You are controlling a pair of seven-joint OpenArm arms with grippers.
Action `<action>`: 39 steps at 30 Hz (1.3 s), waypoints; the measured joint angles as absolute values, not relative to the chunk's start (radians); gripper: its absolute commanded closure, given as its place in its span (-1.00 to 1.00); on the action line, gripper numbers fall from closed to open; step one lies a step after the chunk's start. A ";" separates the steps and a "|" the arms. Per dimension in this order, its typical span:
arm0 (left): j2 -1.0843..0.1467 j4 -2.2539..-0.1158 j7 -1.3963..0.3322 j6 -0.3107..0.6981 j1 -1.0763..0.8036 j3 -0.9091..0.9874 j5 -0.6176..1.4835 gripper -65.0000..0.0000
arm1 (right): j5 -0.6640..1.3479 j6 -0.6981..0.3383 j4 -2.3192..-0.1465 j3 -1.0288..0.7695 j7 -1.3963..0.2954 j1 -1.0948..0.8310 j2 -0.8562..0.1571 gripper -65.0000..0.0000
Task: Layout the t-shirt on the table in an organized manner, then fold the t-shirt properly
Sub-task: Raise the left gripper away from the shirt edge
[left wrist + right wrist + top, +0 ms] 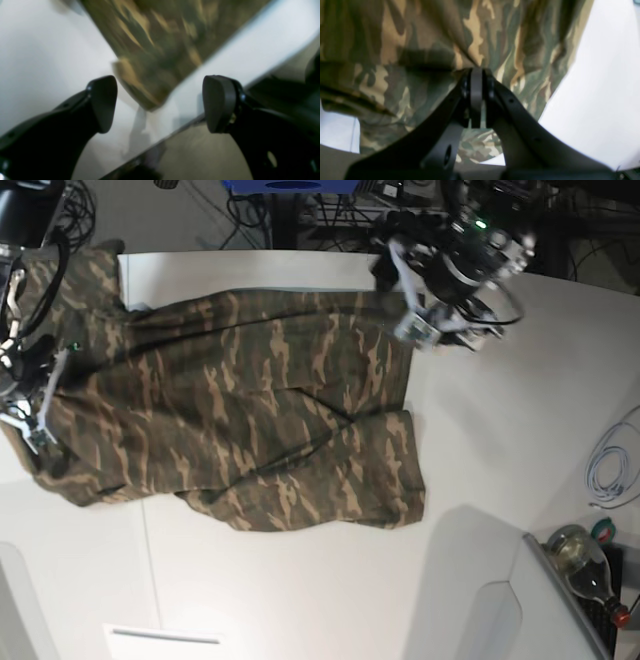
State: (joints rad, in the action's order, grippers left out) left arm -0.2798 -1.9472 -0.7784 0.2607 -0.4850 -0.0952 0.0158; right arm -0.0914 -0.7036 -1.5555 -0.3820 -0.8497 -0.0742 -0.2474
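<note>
Risk first: right gripper [476, 82] has its jaws pressed together on a bunch of the t-shirt [240, 420] at the table's [300, 600] left edge in base view, w/ cloth there draped partly over the edge. If that arm pulls outward while nothing holds the other end, the whole shirt prob slides off-centre or bunches instead of flattening. Left gripper [160, 102] has jaws spread wide, nothing between them; a shirt corner lies on the table just ahead of it, not touching. So the far-right end looks free, and any tug from the pinching side goes unopposed.

Second risk: a diagonal crease runs across the middle of the cloth and the lower-right part sits lapped over itself. Folding over that would lock the wrinkle in, imo.

Shirt sits on the white table, upper-left to centre in base view, roughly spread flat. Long axis runs left-right across that view, slightly tilted down toward the right. Can't tell which end is collar vs hem; no collar or label visible in any view.
</note>
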 measured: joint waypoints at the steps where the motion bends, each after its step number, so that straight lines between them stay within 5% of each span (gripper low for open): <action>1: -0.286 -1.934 -0.777 0.262 -0.486 -0.042 0.094 -0.38 | -0.094 -0.704 -1.577 -0.383 -0.850 -0.091 -0.245 0.98; 4: -0.289 -1.898 -0.689 0.245 -0.549 0.080 0.247 0.00 | -0.092 -0.704 -1.606 -0.382 -0.850 -0.120 -0.242 0.98; 8: -0.273 -1.786 -0.451 0.261 -0.626 0.145 0.322 1.00 | -0.092 -0.704 -1.633 -0.382 -0.850 -0.148 -0.239 0.98; 13: -0.295 -1.609 -0.248 0.255 -0.617 0.078 0.319 1.00 | -0.090 -0.704 -1.634 -0.382 -0.850 -0.150 -0.212 0.98; 20: -0.319 -1.386 0.178 0.259 -0.632 -0.044 0.049 1.00 | -0.096 -0.704 -1.634 -0.382 -0.850 -0.150 -0.195 0.98; 36: -0.313 -1.477 0.156 0.262 -0.672 0.099 0.080 1.00 | -0.096 -0.704 -1.821 -0.374 -0.847 -0.196 -0.170 0.95; 39: -0.321 -1.554 0.146 0.263 -0.678 0.108 0.173 1.00 | -0.085 -0.705 -1.781 -0.369 -0.890 -0.159 -0.165 0.80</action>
